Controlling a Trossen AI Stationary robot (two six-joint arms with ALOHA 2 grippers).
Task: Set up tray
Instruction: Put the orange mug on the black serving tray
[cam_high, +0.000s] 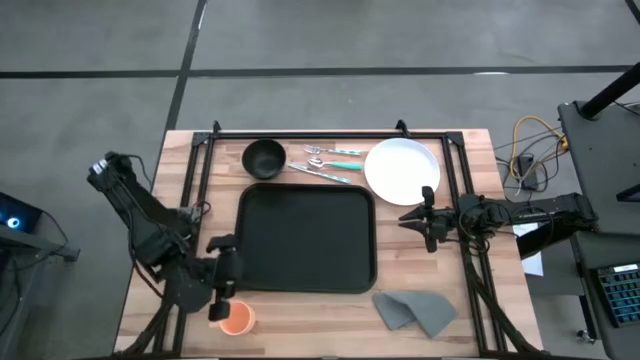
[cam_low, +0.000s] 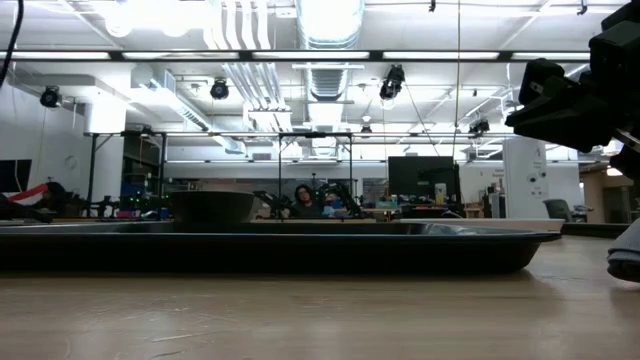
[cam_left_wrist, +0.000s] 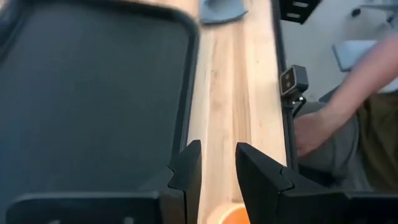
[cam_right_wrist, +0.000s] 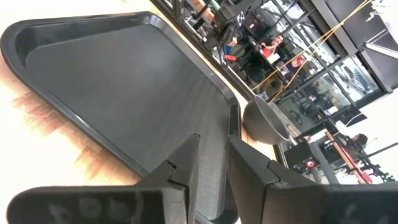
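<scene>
The tray (cam_high: 305, 238) is large, black and rectangular and lies flat in the middle of the table; it also shows in the low view (cam_low: 270, 245) and in both wrist views (cam_left_wrist: 93, 93) (cam_right_wrist: 124, 81). My left gripper (cam_high: 228, 296) hangs off the tray's near left corner, just above an orange cup (cam_high: 237, 318). Its fingers (cam_left_wrist: 217, 168) stand a little apart with nothing between them. My right gripper (cam_high: 410, 217) waits beside the tray's right edge, pointing at the tray. Its fingers (cam_right_wrist: 212, 155) are slightly apart and hold nothing.
Behind the tray stand a black bowl (cam_high: 264, 158), cutlery with teal handles (cam_high: 325, 160) and a white plate (cam_high: 402, 170). A grey cloth (cam_high: 415, 312) lies at the near right. A small camera (cam_left_wrist: 292, 81) sits on the near edge, and a person's arm (cam_left_wrist: 348, 106) shows beyond it.
</scene>
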